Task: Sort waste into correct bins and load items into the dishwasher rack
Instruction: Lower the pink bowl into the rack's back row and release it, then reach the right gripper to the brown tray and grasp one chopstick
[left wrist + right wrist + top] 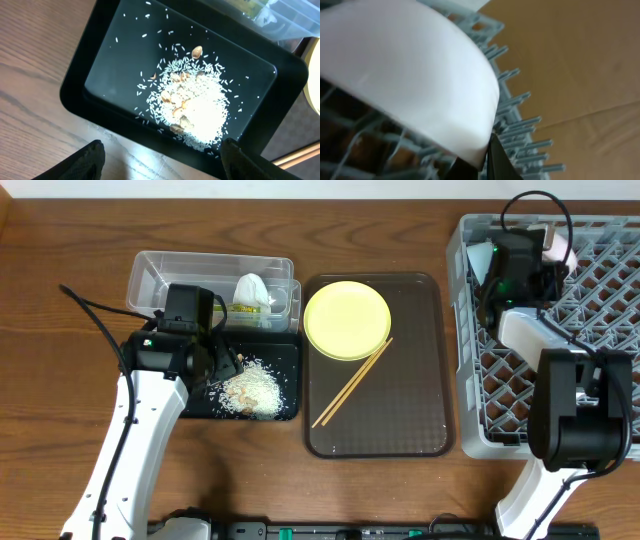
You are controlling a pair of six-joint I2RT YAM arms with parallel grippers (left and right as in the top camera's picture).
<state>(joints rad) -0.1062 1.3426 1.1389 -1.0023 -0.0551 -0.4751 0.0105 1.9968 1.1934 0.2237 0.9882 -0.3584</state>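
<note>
My left gripper (213, 365) (162, 165) is open and empty, well above the left side of the black tray (291, 356) (115, 65), which holds a pile of rice scraps (250, 388) (200, 110). The clear tub (150, 275) (295, 20) holds the white napkin (250, 288) and the wrapper (245, 311). The yellow plate (347, 320) and chopsticks (352, 383) lie on the brown tray. My right gripper (497, 280) (485, 160) is shut on the rim of the pink bowl near the far left corner of the grey rack (600, 330) (520, 125). A light blue bowl stands to the left of it. The white cup is out of view.
The brown serving tray (400, 420) lies between the black tray and the rack. The clear tub touches the black tray's far edge. Bare wooden table runs along the near side and far left.
</note>
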